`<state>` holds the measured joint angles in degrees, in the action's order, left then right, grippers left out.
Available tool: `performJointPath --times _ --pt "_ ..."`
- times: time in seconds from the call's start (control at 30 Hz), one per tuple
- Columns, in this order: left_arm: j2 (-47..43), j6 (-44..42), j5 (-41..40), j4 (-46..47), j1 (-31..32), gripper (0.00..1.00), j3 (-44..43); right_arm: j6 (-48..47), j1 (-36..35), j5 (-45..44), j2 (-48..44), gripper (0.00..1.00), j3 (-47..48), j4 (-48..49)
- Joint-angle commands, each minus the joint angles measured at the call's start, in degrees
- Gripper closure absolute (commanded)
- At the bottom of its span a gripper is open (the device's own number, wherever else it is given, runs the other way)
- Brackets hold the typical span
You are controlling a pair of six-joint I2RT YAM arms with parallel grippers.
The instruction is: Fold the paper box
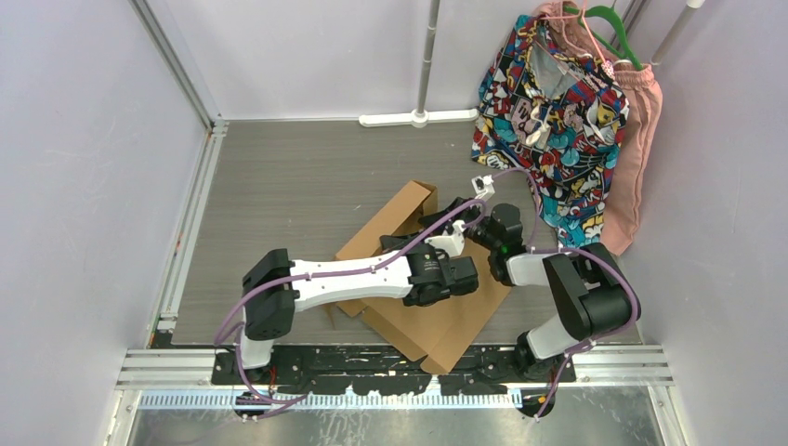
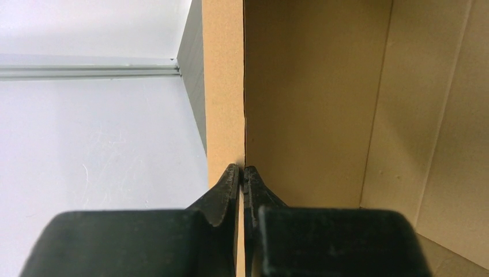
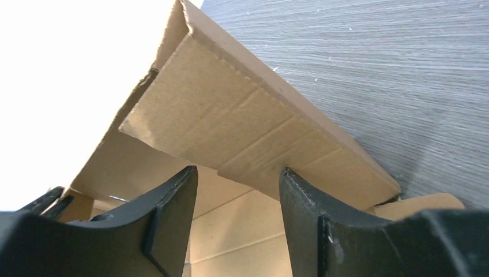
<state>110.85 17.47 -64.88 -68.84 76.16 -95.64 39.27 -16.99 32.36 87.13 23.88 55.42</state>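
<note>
Left claw (image 2: 243,173) pinched a wall of the paper box (image 2: 311,104).
Right claw (image 3: 237,190) stood spread, jaws apart before a creased flap (image 3: 242,133), over the grey table (image 3: 403,63).

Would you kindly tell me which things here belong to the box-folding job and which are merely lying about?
In the job: paper box; left gripper, pinching its wall; right gripper, open.
Lying about: patterned shirt; pink garment; green hanger.
</note>
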Motion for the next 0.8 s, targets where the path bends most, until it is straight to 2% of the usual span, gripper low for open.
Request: performJointPath --times 0.0,0.2,0.5,0.77 --pt "-2.21 0.72 2.73 2.79 0.41 0.99 0.36 3.1 0.29 4.05 -0.55 0.41 1.71 5.62" --pt "-2.37 -0.56 3.22 4.28 0.59 1.0 0.35 5.34 0.34 4.16 2.05 0.43 1.28 9.4" --pt "-4.46 -3.27 5.05 7.26 0.59 1.0 1.42 13.77 0.15 -0.07 13.44 0.44 1.28 26.03" --pt "-3.95 -3.71 5.59 7.8 0.66 1.0 1.39 12.74 -0.71 -4.78 14.41 0.45 0.78 26.59"
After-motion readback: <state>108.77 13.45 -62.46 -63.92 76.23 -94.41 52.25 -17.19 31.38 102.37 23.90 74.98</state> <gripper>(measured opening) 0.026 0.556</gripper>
